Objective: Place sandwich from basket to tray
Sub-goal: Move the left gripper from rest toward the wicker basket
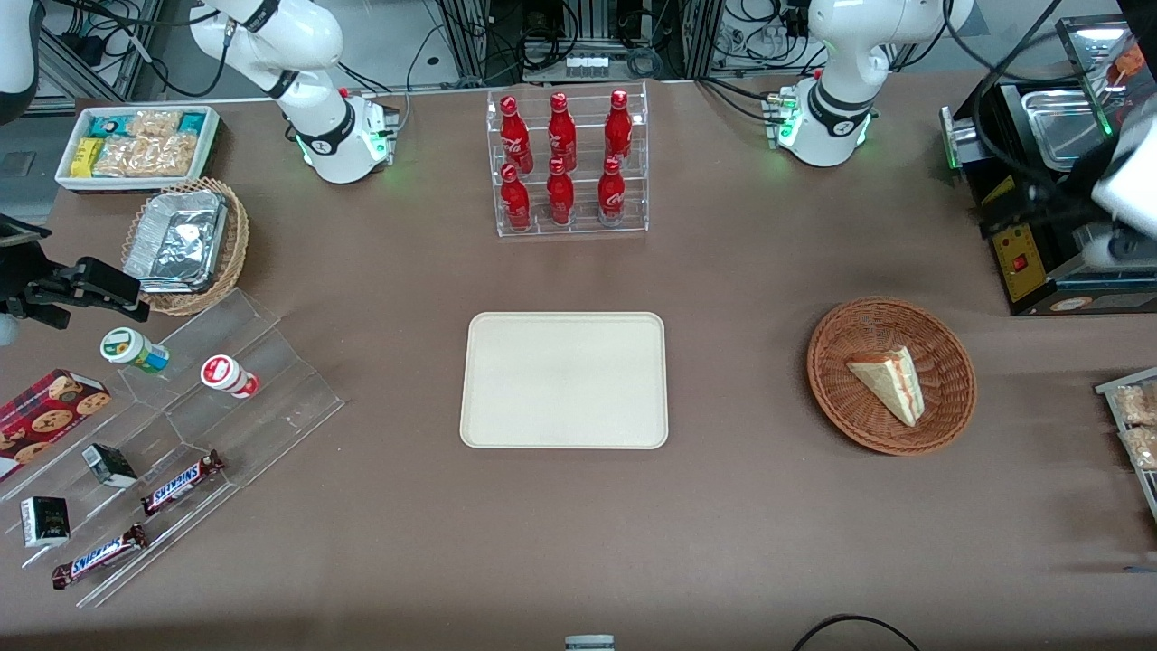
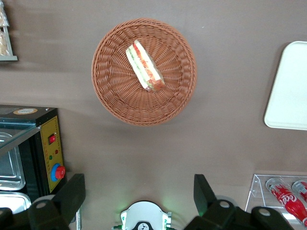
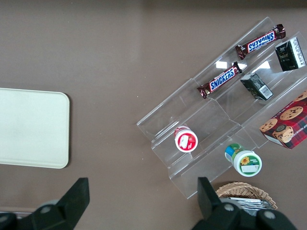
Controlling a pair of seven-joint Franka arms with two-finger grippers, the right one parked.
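The sandwich (image 1: pixel 890 383) is a pale triangular wedge with red and green filling. It lies in the round reddish-brown wicker basket (image 1: pixel 836 393) toward the working arm's end of the table. Both show in the left wrist view: the sandwich (image 2: pixel 145 66) and the basket (image 2: pixel 115 96). The cream tray (image 1: pixel 564 380) lies flat and bare at the table's middle; its corner shows in the left wrist view (image 2: pixel 288 91). My left gripper (image 2: pixel 139 194) is open and empty, held high above the table, farther from the front camera than the basket. The arm's wrist (image 1: pixel 1125 194) shows over the black machine.
A black machine with a red button (image 1: pixel 1021 262) stands farther from the camera than the basket. A clear rack of red bottles (image 1: pixel 569 163) stands farther back than the tray. A tray of snacks (image 1: pixel 1134 425) sits beside the basket at the table's edge.
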